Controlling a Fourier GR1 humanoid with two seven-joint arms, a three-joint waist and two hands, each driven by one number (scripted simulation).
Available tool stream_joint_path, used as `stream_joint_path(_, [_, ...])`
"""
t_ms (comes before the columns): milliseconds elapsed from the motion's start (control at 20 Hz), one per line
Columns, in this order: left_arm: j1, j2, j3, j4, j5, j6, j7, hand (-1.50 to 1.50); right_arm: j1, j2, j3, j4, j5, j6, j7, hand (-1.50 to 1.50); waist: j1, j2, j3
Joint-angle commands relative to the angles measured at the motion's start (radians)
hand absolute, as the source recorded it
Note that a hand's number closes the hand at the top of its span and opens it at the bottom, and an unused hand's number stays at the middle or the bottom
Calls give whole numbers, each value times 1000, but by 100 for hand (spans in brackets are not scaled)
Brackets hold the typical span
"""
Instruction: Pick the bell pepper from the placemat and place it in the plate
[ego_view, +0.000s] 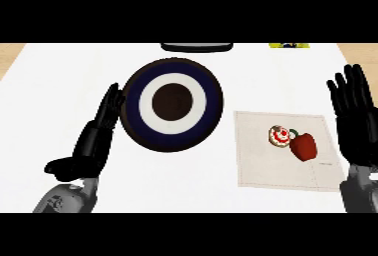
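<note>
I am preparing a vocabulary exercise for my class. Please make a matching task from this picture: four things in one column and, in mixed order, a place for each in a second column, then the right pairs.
Things
1. red bell pepper
2. plate
3. left hand
4. right hand

Places
A. just left of the plate, fingers straight
B. on the beige placemat, beside a small round red-and-white item
C. at the view's right edge, open, right of the placemat
D. on the white counter, left of the placemat

Pairs: 1-B, 2-D, 3-A, 4-C

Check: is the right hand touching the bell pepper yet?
Apart. The head view shows bare placemat between the open right hand and the bell pepper.
</note>
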Motion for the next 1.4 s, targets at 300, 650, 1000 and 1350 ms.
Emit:
stream_joint_path(300, [153, 231, 102, 121, -113, 14, 26, 0, 32, -217, -141, 43, 65, 39, 25, -150, 22, 18, 9])
stream_joint_path(650, [259, 260, 146, 122, -105, -21, -37, 0, 192, 213, -166, -121, 19, -183, -342, -150, 6, 2, 17])
stream_joint_path(1000, [255, 243, 181, 112, -140, -44, -19, 0, 356, 36, -183, -270, -39, 28, -159, -150, 3, 4, 17])
stream_joint_path(1350, [256, 246, 204, 123, -111, -72, -33, 0, 427, -217, -157, -295, 112, 118, 86, -150, 9, 7, 14])
